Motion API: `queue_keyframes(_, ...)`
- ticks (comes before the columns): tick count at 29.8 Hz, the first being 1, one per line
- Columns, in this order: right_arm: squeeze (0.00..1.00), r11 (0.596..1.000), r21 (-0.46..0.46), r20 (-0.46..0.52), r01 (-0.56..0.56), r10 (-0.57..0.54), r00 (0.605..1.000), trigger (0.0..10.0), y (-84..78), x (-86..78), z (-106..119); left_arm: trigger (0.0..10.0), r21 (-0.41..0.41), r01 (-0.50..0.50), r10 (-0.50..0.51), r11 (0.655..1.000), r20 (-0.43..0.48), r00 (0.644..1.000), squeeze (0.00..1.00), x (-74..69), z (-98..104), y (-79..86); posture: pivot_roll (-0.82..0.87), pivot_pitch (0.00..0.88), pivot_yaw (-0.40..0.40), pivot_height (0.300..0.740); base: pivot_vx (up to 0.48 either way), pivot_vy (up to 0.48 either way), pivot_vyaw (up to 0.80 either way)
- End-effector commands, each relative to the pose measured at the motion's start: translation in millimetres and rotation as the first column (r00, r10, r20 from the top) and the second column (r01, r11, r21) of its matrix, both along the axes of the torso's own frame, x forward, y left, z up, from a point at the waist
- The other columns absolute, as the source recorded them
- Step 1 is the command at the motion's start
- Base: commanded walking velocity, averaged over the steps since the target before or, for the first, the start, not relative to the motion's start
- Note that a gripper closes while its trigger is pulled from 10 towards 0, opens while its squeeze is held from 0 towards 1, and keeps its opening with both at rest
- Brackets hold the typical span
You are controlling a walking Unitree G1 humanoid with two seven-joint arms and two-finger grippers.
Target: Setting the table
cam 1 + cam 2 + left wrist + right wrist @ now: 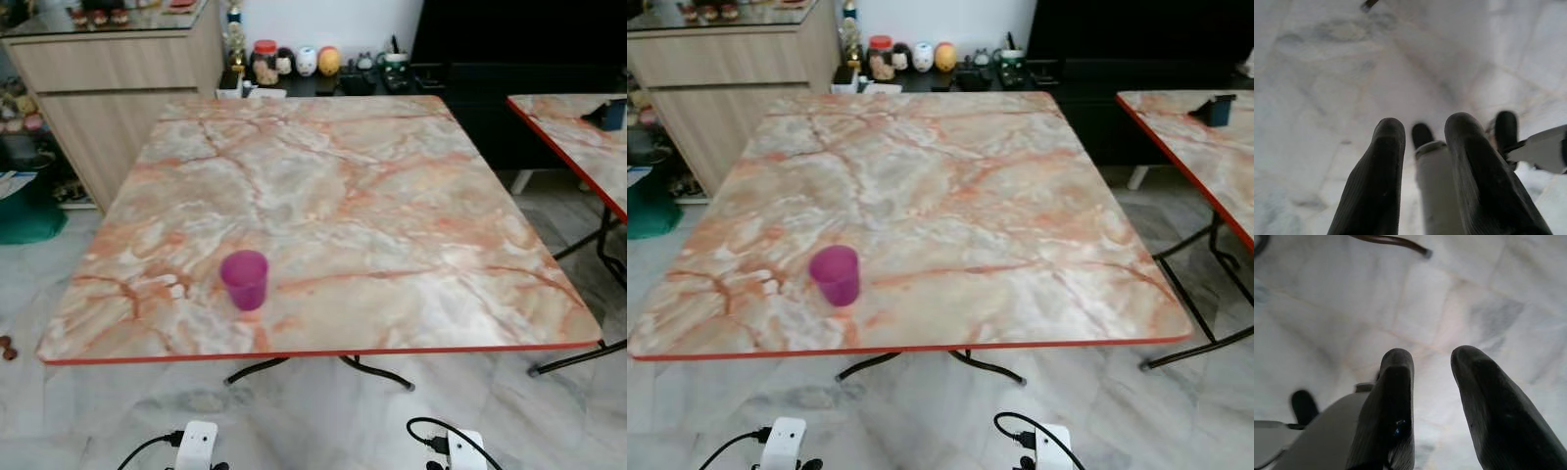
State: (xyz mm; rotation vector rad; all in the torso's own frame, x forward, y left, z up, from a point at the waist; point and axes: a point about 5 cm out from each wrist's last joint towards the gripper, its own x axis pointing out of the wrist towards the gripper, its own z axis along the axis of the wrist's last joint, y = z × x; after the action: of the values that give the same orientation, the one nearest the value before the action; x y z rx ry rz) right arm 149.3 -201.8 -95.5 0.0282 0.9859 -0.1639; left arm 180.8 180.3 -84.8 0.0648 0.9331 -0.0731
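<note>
A purple cup (244,279) stands upright on the marble-patterned table (392,215), near its front edge and left of centre. Both arms hang low below the table's front edge. My left gripper (1422,129) points down at the white floor, its two black fingers apart with nothing between them. My right gripper (1432,360) hangs the same way, open over the tiles, holding nothing.
A second marble table (578,137) stands to the right with a dark object (1215,110) on it. A wooden cabinet (108,88) is at the back left. Jars and figurines (294,64) line a low dark shelf behind. A green bin (24,211) sits left.
</note>
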Motion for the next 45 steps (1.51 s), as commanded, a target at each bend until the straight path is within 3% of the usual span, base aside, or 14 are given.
queue_keyframes(1, 0.00, 1.000, 0.001, 0.003, 0.005, -0.005, 1.000, 10.0, 0.7, 1.1, 0.3, 10.0, 0.004, -0.029, 0.029, 1.000, -0.023, 0.999, 0.00, -7.2, -3.1, 4.4, 0.01, 0.000, -0.020, 0.740, 0.000, 0.000, 0.00)
queue_keyframes(18, 0.00, 1.000, 0.001, 0.006, 0.003, -0.003, 1.000, 10.0, 0.6, 2.0, 0.7, 10.0, 0.014, -0.042, 0.043, 0.999, -0.011, 0.999, 0.00, -6.2, -2.5, 5.1, 0.01, 0.000, -0.019, 0.740, 0.000, 0.000, 0.00)
queue_keyframes(27, 0.00, 1.000, -0.006, 0.003, 0.011, -0.011, 1.000, 10.0, -1.4, 1.1, 0.6, 10.0, 0.021, 0.000, -0.002, 1.000, 0.073, 0.997, 0.00, 0.3, 2.6, 2.4, 0.03, 0.000, -0.020, 0.740, 0.000, 0.000, 0.00)
queue_keyframes(34, 0.00, 1.000, -0.009, 0.003, 0.003, -0.003, 1.000, 10.0, -3.4, 1.5, 1.1, 10.0, 0.031, 0.046, -0.048, 0.998, 0.087, 0.995, 0.00, 2.3, 3.6, -0.8, 0.04, 0.000, -0.028, 0.740, 0.000, 0.000, 0.00)
queue_keyframes(45, 0.00, 1.000, -0.012, 0.003, -0.008, 0.008, 1.000, 10.0, -5.3, 2.0, 1.6, 10.0, 0.034, 0.037, -0.040, 0.999, 0.111, 0.993, 0.00, 3.5, 4.7, -2.4, 0.06, 0.000, -0.033, 0.740, 0.000, 0.000, 0.00)
